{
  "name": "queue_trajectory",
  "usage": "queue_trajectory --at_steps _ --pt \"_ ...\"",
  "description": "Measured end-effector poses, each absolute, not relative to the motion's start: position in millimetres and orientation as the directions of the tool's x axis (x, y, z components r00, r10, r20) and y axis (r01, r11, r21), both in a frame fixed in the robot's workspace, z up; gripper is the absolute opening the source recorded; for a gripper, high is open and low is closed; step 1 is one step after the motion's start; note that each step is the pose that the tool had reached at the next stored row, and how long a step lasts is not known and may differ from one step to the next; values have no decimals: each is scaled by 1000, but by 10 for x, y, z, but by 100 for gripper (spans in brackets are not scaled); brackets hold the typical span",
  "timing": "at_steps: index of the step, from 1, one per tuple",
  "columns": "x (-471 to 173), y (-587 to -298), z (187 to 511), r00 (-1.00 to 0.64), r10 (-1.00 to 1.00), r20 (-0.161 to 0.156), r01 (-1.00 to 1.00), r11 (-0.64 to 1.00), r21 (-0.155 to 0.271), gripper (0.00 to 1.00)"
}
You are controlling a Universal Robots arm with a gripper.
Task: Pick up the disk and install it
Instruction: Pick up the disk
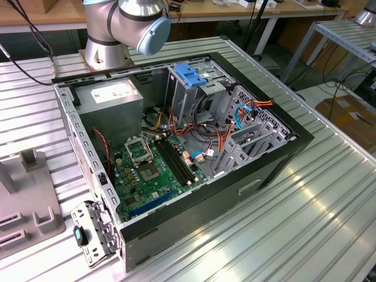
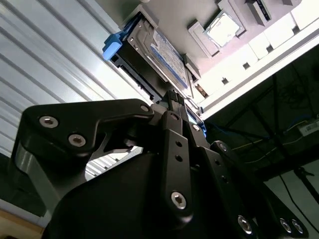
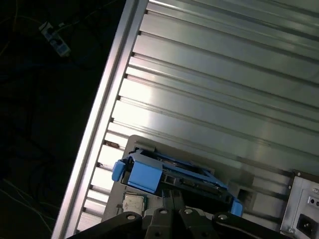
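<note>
Near the table (image 3: 209,74) edge, the disk (image 3: 174,175) lies flat on a grey stand (image 3: 132,147), its side offered to the gripper (image 3: 171,193); the gripper is shut and holds nothing.

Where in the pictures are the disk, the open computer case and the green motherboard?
disk (image 3: 144,175): first wrist view, on its blue carrier end.
computer case (image 1: 194,222): exterior view, on its black side wall.
motherboard (image 1: 138,190): exterior view, on bare green board.

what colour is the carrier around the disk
Bright blue, framing the dark disk. It shows best in the first wrist view.
</note>
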State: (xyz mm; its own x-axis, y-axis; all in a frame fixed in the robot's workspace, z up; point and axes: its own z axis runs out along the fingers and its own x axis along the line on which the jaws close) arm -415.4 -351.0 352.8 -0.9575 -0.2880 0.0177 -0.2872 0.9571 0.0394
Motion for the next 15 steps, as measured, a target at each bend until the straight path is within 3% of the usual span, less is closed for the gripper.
queue_trajectory --at_steps 15 --pt "-4154 -3510 3527 -861 -508 18 -507 861 39 11"
